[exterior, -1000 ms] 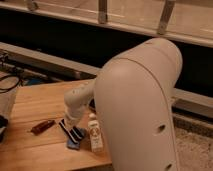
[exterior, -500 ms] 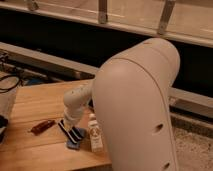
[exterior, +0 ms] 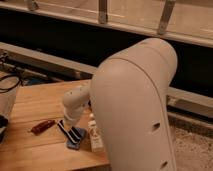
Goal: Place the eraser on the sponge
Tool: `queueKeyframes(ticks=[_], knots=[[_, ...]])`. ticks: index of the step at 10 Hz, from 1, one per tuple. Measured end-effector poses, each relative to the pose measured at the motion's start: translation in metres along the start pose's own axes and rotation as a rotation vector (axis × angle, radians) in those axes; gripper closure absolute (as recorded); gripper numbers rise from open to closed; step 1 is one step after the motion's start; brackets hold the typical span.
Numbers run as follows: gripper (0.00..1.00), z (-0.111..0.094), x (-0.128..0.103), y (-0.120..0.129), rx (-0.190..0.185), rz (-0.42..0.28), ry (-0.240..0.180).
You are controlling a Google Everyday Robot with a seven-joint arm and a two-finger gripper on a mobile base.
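Low in the middle of the frame, my gripper (exterior: pixel 73 133) hangs at the end of my white wrist (exterior: pixel 75 102), pointing down at the wooden table (exterior: pixel 40 102). It sits right over a blue sponge (exterior: pixel 76 144) that lies flat near the table's front edge. The gripper's dark tips hang a few centimetres above the sponge's top. My gripper is most likely clasped on something, but on what, I cannot tell. I also cannot make out the eraser apart from the dark shapes at the tip.

Just right of the sponge stands a small white bottle (exterior: pixel 94 139), upright and close against my arm's big white housing (exterior: pixel 135 105), which fills the centre and right of the frame. Left of the sponge, a little apart, lies a reddish-brown tool (exterior: pixel 42 126). At the far left a black cable (exterior: pixel 9 86) loops at the table's edge.
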Motion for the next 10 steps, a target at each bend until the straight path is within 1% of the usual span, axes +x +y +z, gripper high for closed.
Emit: queueKeyframes(ticks=[6,10], knots=[[0.92,0.0045,-0.0017,0.0019,0.002,-0.010,0.000],[0.92,0.0077,-0.0017,0.0025,0.014,-0.015,0.002]])
